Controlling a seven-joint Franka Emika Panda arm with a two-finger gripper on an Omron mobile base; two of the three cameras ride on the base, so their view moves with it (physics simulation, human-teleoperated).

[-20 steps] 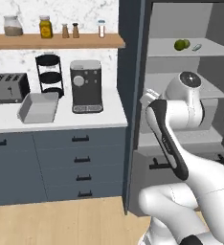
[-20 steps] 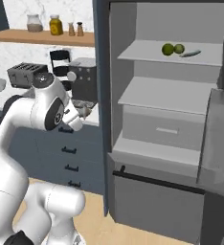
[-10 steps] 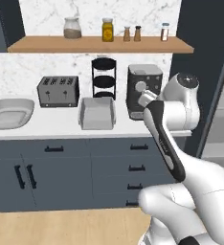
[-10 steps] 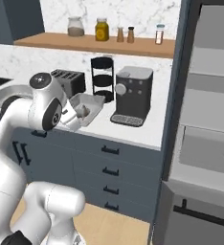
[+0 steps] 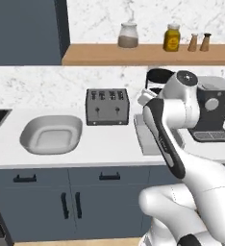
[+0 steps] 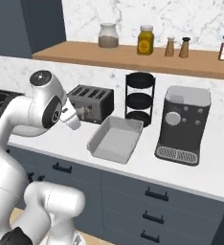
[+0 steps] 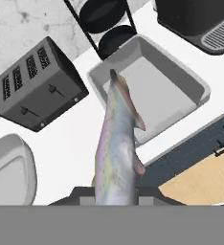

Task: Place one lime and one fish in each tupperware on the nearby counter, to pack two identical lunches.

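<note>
My gripper (image 7: 116, 195) is shut on a slender silvery fish (image 7: 117, 143), which sticks out from the fingers with its pointed tail towards the light grey tupperware (image 7: 167, 91). In the hand view the fish hangs above the counter at that tub's near corner. The same grey tub (image 6: 115, 139) lies empty between the toaster and the coffee machine, and the arm partly hides the grey tub (image 5: 144, 138) in the left base view. The whiter tupperware (image 5: 51, 135) sits empty to the left of the toaster, and its edge (image 7: 11, 167) reaches into the hand view. The limes are out of view.
A dark slotted toaster (image 5: 107, 105) stands at the back of the white counter (image 5: 100, 149). A black tiered stand (image 6: 140, 98) and a coffee machine (image 6: 183, 124) are to the right of the grey tub. A wooden shelf (image 6: 128, 53) with jars hangs above.
The whole picture has shifted: the base has driven left, away from the open fridge and along the counter. The toaster and both tubs now lie in front of the arm.
</note>
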